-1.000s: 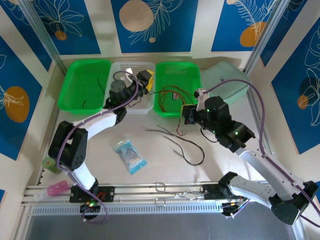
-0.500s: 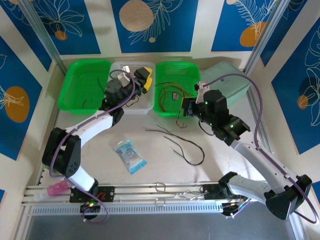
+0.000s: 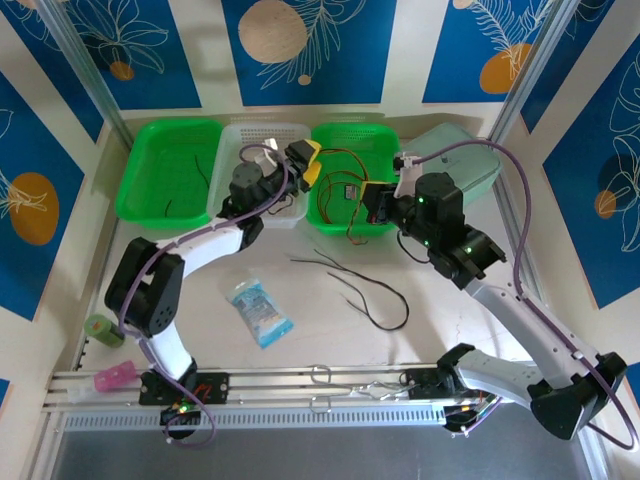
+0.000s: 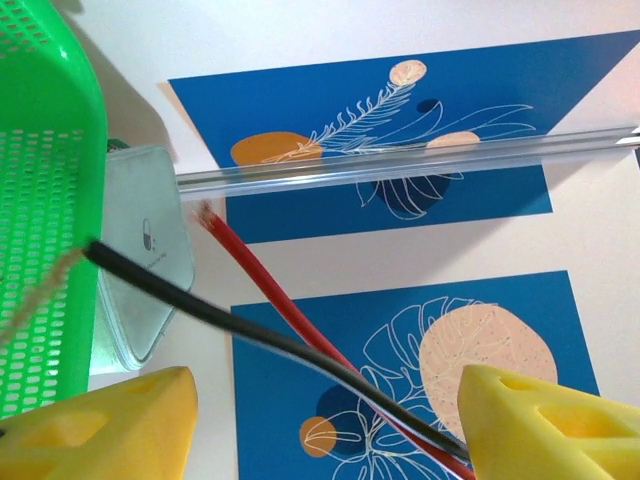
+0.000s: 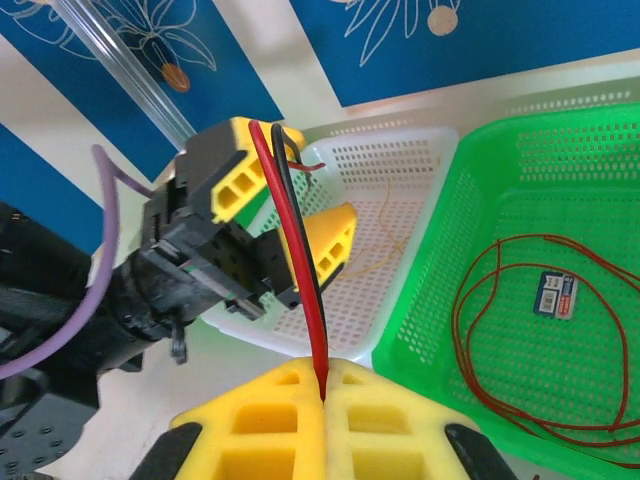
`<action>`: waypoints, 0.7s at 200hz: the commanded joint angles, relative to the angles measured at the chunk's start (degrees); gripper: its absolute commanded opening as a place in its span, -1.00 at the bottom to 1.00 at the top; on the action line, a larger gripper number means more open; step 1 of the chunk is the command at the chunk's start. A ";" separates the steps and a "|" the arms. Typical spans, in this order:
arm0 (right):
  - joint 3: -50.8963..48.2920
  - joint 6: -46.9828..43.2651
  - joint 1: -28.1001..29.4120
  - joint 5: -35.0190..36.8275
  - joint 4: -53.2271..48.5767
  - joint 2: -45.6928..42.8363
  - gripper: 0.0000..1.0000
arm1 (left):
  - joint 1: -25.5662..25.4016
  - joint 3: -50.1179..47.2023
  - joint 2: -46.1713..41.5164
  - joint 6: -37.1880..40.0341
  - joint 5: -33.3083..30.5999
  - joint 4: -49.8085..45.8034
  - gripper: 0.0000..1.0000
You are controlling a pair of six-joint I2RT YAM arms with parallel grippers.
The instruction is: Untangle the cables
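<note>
My right gripper point(image 5: 322, 378) is shut on a red cable point(image 5: 298, 260) and a black cable point(image 5: 290, 190) that rise side by side from its pads. The pair passes between the yellow fingers point(image 5: 332, 240) of my left gripper point(image 4: 325, 430), which is open; there the red cable point(image 4: 262, 285) and black cable point(image 4: 250, 325) run close to its right finger. From above, the left gripper point(image 3: 303, 163) hangs over the seam between the white basket point(image 3: 262, 130) and the middle green basket point(image 3: 355, 128), with the right gripper point(image 3: 372, 200) just to its right. More red cable point(image 5: 480, 320) loops in the green basket. Dark cables point(image 3: 375, 300) lie on the table.
A second green tray point(image 3: 165, 128) at the far left holds a short dark wire point(image 3: 200, 170). A pale teal zipped case lies at the back right. A plastic packet point(image 3: 258, 312), a green tape roll point(image 3: 102, 330) and a pink object point(image 3: 113, 377) lie near the left front.
My left gripper has moved slightly right by the green basket's edge, its jaws opening wider. My right gripper has moved farther back with the red and black cables.
</note>
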 commanded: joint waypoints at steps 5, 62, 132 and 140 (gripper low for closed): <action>-0.22 1.02 -0.23 -1.57 0.97 -2.61 -1.00 | 1.22 4.17 1.08 -0.68 -0.85 3.54 0.30; -2.07 1.24 -0.23 -1.83 -1.13 -4.52 -1.00 | 2.27 6.27 2.95 -1.05 -1.63 5.02 -0.62; -0.80 -2.06 -4.36 -6.67 -11.16 -4.87 0.23 | 2.91 11.06 -1.36 16.21 6.82 -8.87 -1.00; -0.69 -2.63 -5.81 -7.13 -11.81 -5.70 0.31 | 2.91 11.99 -2.97 21.82 8.22 -14.08 -1.00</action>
